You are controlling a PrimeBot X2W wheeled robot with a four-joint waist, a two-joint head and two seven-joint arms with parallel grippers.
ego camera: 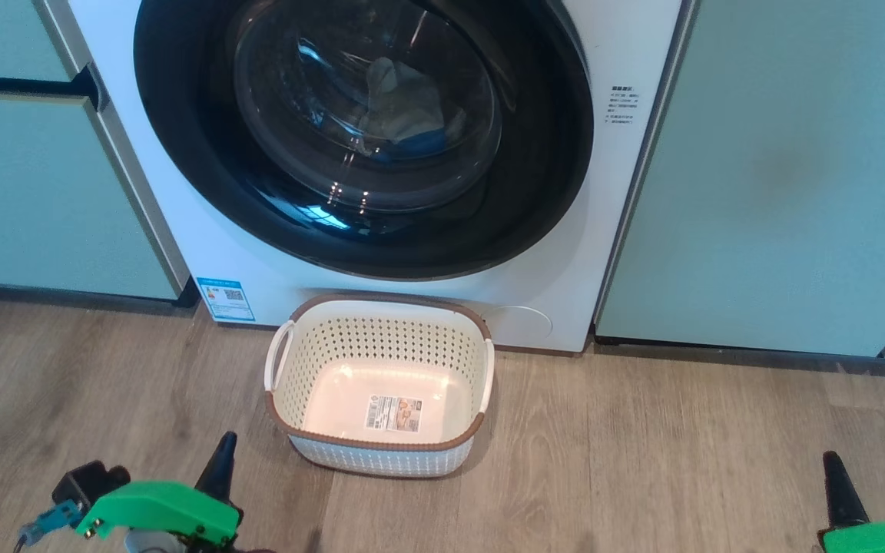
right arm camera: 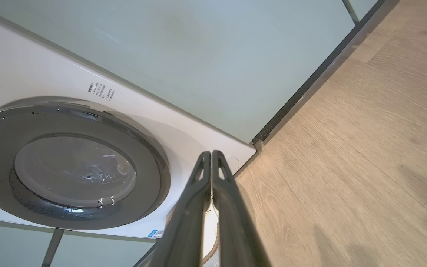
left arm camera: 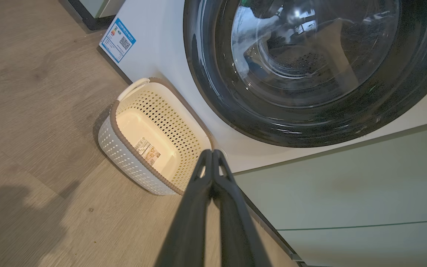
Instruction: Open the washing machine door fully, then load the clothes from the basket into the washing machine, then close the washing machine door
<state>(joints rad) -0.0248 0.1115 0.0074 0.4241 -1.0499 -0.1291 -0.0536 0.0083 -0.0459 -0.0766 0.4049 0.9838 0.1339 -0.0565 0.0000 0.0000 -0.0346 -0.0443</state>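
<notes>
As the clothes lie behind the shut washing machine door, basket empty, the left pincer and right pincer idle low, tips together.

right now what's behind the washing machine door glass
Pale clothes, part blue, in the drum; the black rim of the washing machine door and glare hide the rest.

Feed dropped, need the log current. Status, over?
Left tool, right tool shut, empty. Washing machine door closed, clothes inside. Basket empty below door. No obstruction seen.
</notes>
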